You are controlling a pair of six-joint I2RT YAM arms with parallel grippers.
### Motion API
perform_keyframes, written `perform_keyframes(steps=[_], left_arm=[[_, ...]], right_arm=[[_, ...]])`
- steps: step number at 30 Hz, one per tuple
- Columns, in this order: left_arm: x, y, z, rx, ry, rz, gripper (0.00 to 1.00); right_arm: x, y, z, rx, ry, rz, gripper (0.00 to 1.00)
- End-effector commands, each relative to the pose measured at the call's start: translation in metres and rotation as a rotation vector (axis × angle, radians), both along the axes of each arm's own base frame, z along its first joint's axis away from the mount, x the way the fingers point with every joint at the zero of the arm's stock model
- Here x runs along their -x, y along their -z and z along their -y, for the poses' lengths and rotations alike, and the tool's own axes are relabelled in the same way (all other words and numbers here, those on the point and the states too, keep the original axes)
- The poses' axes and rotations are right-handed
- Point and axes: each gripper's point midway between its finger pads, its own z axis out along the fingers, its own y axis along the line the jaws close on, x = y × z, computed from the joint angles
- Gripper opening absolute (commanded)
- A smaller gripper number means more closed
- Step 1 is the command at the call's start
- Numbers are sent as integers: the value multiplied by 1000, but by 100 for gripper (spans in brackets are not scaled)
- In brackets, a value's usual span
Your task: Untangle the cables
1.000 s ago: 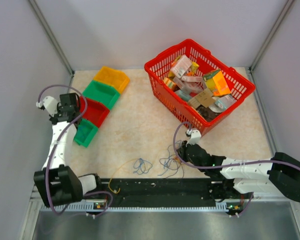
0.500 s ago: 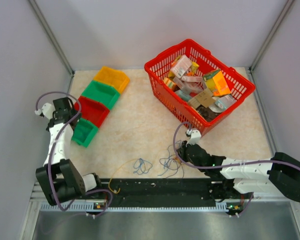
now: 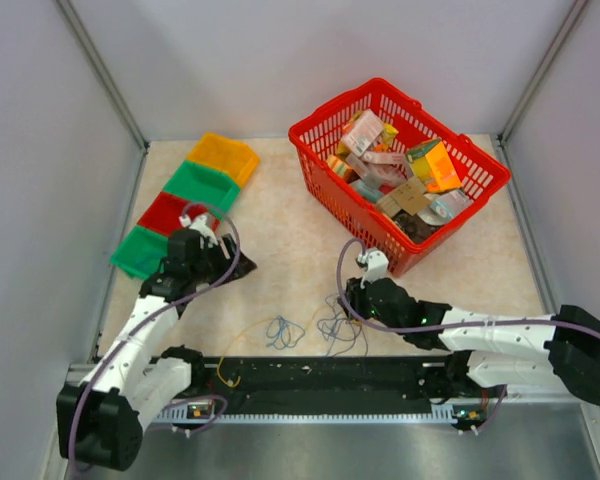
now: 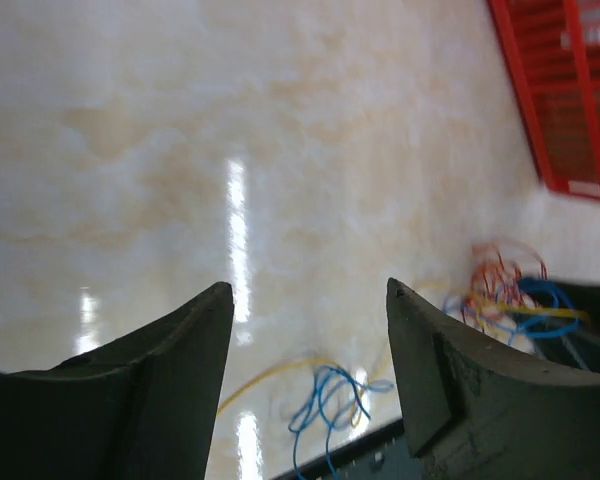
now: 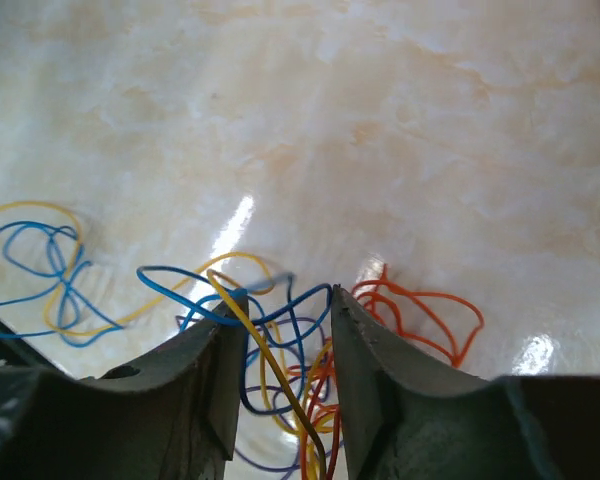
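Observation:
The cables lie near the table's front edge. A blue loop [image 3: 283, 330] crossed by a yellow strand [image 3: 235, 343] lies apart on the left, also in the left wrist view as the blue loop [image 4: 330, 400]. To its right is a tangle [image 3: 340, 328] of blue, yellow, purple and orange-red strands. My right gripper [image 3: 350, 303] hangs low over that tangle [image 5: 290, 400]. It [image 5: 287, 294] is open, with yellow and blue strands running loose through the gap and an orange cable [image 5: 420, 315] just right of it. My left gripper [image 3: 234, 270] is open and empty [image 4: 308, 288], above bare table behind the blue loop.
A red basket [image 3: 400, 165] full of packets stands at the back right. A row of yellow [image 3: 223, 155], green [image 3: 202, 185], red [image 3: 165, 212] and green [image 3: 138, 250] bins runs along the left. A black rail [image 3: 330, 372] borders the near edge, right in front of the cables.
My left arm swung from over the bins at the far left to the table right of them, and its gripper opened. The right gripper's jaws parted and it shifted slightly left.

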Motion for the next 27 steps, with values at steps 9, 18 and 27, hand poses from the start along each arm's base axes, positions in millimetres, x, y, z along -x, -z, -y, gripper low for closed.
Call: perform_keyframes(steps=[9,18,27], left_arm=[[75,-31,189,315,858,147,63],[84,-13,231,221,1025,182,54],[64,4,212,-44,930,198,35]], right_arm=[[4,-45,-24,-116,-62,1,0],[15,-56,-16,-210,-67,2,0],[20,-57,-13,-249,-67,-6,0]])
